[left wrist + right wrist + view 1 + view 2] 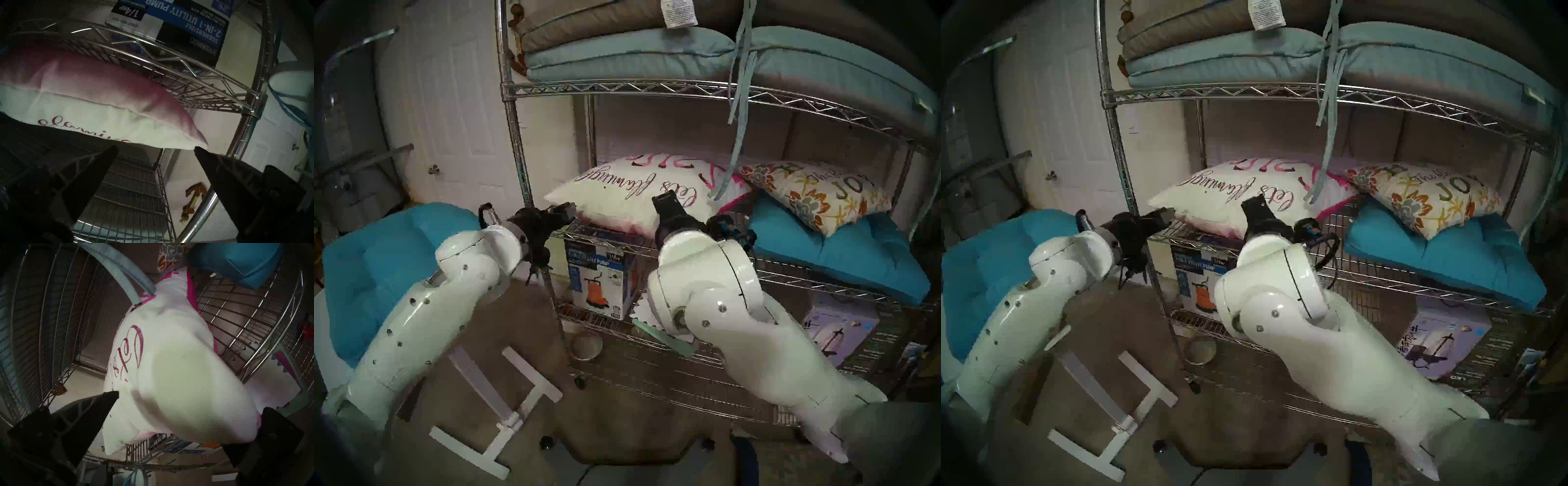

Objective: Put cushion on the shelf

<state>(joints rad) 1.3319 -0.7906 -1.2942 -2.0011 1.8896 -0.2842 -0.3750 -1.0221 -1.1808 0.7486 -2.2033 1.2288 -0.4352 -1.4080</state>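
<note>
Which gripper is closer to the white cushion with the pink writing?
Right. The right gripper has the white cushion bulging between its open fingers; the left gripper sits open just off the cushion's corner by the shelf post.

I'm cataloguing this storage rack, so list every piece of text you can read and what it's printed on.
"SUBMERSIBLE 2-IN-1 UTILITY PUMP" and "1/4HP": blue-and-white cardboard pump box, seen upside down.
"JOY": floral orange-and-grey pillow.
Pink cursive script, seemingly "Let's flamingle": white-and-pink pillow; not certain.
White care tag on the top brown cushion: too small to read.
Lilac box on the lower tier: print blurred.
</note>
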